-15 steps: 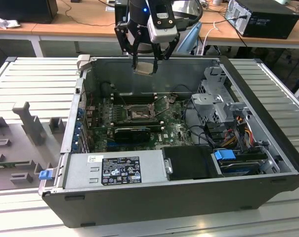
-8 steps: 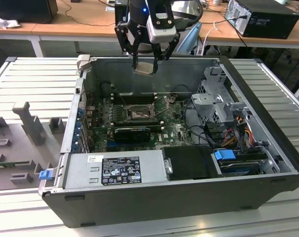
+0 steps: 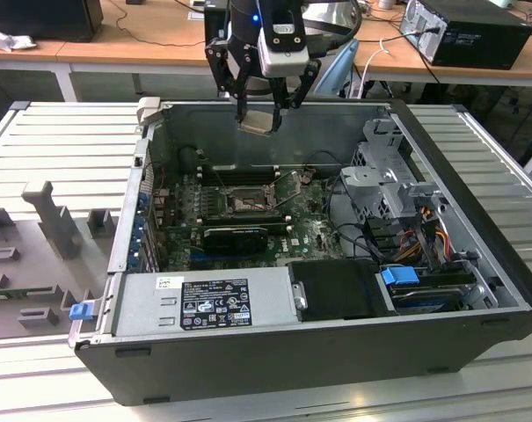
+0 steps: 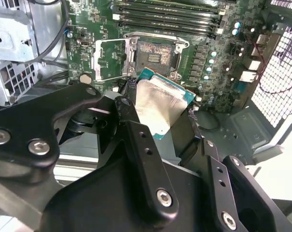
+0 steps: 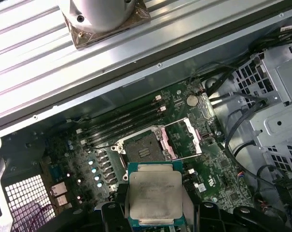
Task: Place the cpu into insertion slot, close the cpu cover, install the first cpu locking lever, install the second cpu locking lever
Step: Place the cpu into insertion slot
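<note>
My gripper [image 3: 258, 119] hangs above the back wall of the open computer case, shut on the cpu [image 3: 258, 122], a flat silver-beige square chip. In both wrist views the cpu [image 4: 162, 104] [image 5: 154, 193] sits between the black fingers [image 4: 131, 121] [image 5: 118, 208], well above the board. The insertion slot [image 3: 246, 202] [image 4: 153, 53] [image 5: 143, 147] lies bare in the middle of the green motherboard [image 3: 314, 233]. The cpu cover [image 4: 109, 60] [image 5: 187, 137], a thin metal frame, is swung open beside the slot.
Long black memory slots [image 3: 235, 176] run behind the socket and a long black card [image 3: 235, 236] lies in front of it. A grey power supply [image 3: 204, 303] fills the case front. A drive cage [image 3: 389, 176] with cables stands at the exterior view's right.
</note>
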`<state>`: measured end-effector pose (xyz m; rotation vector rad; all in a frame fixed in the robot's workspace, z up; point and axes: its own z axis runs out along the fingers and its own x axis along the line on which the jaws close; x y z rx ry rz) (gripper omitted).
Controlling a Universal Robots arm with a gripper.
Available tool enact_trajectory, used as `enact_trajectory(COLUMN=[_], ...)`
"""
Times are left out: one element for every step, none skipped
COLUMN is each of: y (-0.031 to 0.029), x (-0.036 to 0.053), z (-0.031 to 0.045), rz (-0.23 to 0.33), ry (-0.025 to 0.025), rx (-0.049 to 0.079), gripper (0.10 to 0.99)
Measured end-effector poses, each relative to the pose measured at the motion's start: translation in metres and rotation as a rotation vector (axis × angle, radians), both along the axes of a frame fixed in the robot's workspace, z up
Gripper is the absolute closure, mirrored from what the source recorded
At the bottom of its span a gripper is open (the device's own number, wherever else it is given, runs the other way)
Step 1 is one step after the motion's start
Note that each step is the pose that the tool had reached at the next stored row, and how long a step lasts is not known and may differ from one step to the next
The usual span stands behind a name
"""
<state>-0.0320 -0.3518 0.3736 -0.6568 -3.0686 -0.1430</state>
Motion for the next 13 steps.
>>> enact_trajectory(y=[0.0, 0.0, 0.0, 0.0, 0.0, 0.0, 0.0, 0.0, 0.0, 0.0, 0.0, 0.0, 0.0], x=[-0.0001, -0.0001, -0.0001, -0.0001, -0.0001, -0.0001, -0.0001, -0.0001, -0.0001, -0.0001, -0.0001, -0.0001, -0.0001], z=[0.0, -0.0001, -0.0001, -0.0002, -0.0002, -0.0002, -0.0003, -0.0003, -0.0003, -0.0003, -0.0003, -0.0004, -0.0004], rz=[-0.012, -0.022, -0.028, -0.035, -0.041, -0.045, -0.051, -0.055, -0.06, -0.064, -0.072, -0.076, -0.08], ry=[0.0, 0.0, 0.0, 0.0, -0.0001, 0.0, 0.0, 0.0, 0.0, 0.0, 0.0, 0.0, 0.0], rx=[0.0, 0.0, 0.0, 0.0, 0.0, 0.0, 0.0, 0.0, 0.0, 0.0, 0.0, 0.0, 0.0], gripper=[0.557, 0.557, 0.557, 0.557, 0.557, 0.557, 0.557, 0.557, 0.557, 0.557, 0.557, 0.557, 0.557])
